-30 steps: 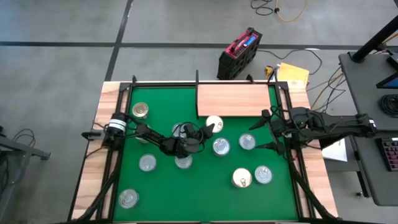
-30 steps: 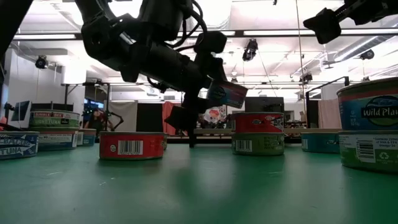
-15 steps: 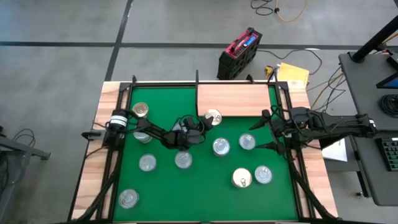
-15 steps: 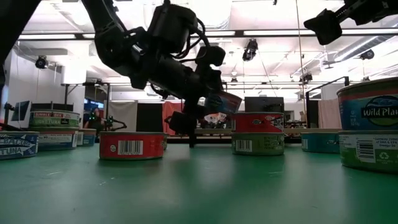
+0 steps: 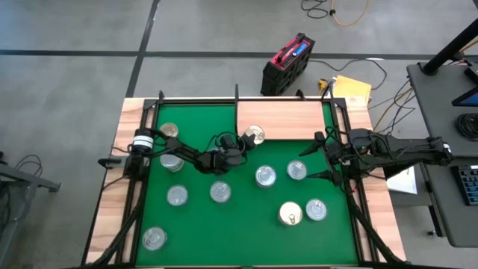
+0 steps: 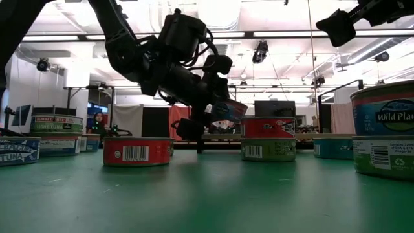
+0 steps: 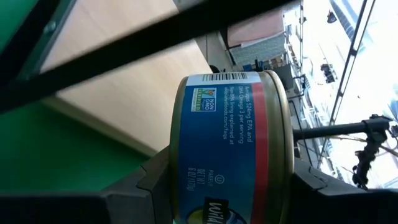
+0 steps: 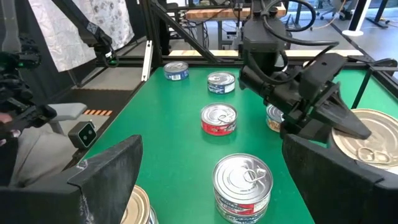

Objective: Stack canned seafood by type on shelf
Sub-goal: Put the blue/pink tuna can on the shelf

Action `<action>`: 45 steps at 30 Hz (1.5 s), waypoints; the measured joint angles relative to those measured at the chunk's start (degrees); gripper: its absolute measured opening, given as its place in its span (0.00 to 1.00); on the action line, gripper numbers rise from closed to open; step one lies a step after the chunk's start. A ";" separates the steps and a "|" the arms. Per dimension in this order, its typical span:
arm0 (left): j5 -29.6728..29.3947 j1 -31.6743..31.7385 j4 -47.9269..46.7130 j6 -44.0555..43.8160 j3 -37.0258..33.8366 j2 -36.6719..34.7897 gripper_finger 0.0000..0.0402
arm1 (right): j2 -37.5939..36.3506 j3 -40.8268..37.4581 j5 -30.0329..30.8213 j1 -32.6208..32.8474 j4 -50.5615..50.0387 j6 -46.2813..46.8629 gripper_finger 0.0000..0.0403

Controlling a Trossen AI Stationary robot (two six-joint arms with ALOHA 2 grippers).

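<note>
My left gripper [image 5: 245,143] is shut on a blue-sided can [image 5: 254,136] with a red band [image 7: 230,149], held over the near left corner of the pale wooden shelf [image 5: 287,119]. In the low view the can [image 6: 229,109] hangs tilted above the mat. Several other cans stand on their bottoms on the green mat [image 5: 194,224], among them one [image 5: 265,176] and one [image 5: 220,191]. My right gripper [image 5: 308,164] stands open, raised at the table's right side, holding nothing [image 8: 211,149]. My left gripper pinches the can between its two flat faces: one finger lies on the lid [image 5: 249,139], the other [image 6: 191,128] under the bottom. The fingers come about level from the table's left. The can is lifted clear and tilted a little.
Cans are scattered over the mat: at the left [image 5: 169,131], [image 5: 172,161], [image 5: 177,195], [image 5: 154,238], and at the right [image 5: 297,170], [image 5: 290,214], [image 5: 316,210]. A dark frame [image 5: 236,97] rims the mat. The shelf's surface [image 7: 124,74] is bare wood.
My left gripper has swung toward the table's far edge, carrying the can from above the mat's middle to the shelf's near left corner. The can has stayed lifted and tilted in the hold.
</note>
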 joint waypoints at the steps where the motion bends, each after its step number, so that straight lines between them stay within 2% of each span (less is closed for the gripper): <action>1: 0.00 0.24 -0.13 0.02 0.00 0.00 0.43 | 0.00 0.00 0.01 0.00 0.02 -0.04 0.94; 45: -2.09 2.91 -1.36 0.26 0.15 0.00 0.46 | 0.00 0.02 0.01 0.00 0.11 0.01 0.94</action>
